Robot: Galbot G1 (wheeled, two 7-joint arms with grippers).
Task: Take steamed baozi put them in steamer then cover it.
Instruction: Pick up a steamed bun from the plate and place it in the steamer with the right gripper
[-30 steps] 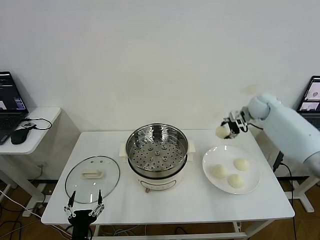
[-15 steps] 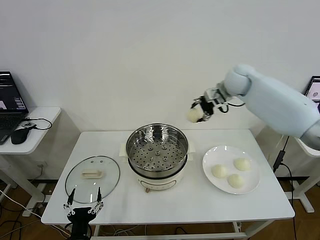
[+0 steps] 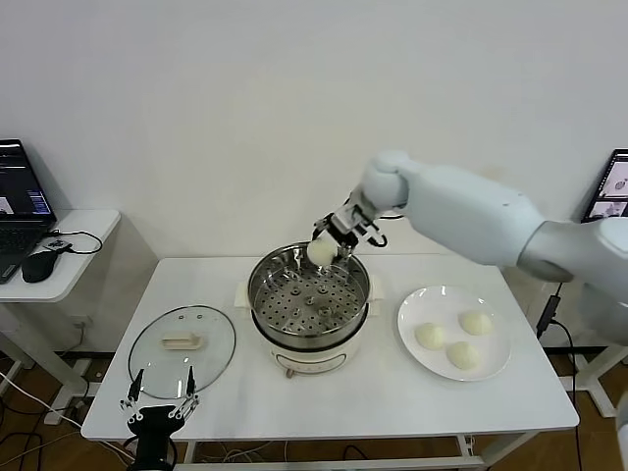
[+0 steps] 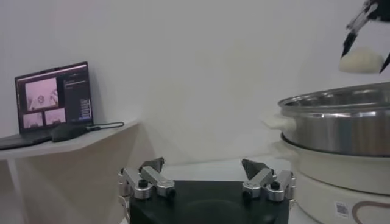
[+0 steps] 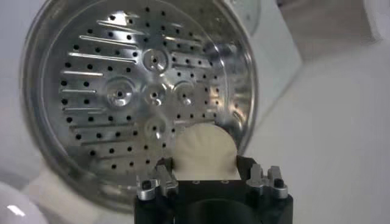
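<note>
A baozi (image 3: 320, 252) has been carried from beside the plate (image 3: 491, 366) to above the steamer (image 3: 307, 294).

Head view: the right gripper (image 3: 332, 239) is closed on it over the far rim; three buns remain plated, the cover (image 3: 182, 350) lies near the table's left front corner. Left wrist view: the left gripper (image 4: 206, 178) is held wide open, empty. Right wrist view: the perforated tray (image 5: 140, 91) is bare.

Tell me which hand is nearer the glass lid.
Left. The left hand hovers open at the table's front edge beside the lid; the right hand holds a baozi over the steamer.
</note>
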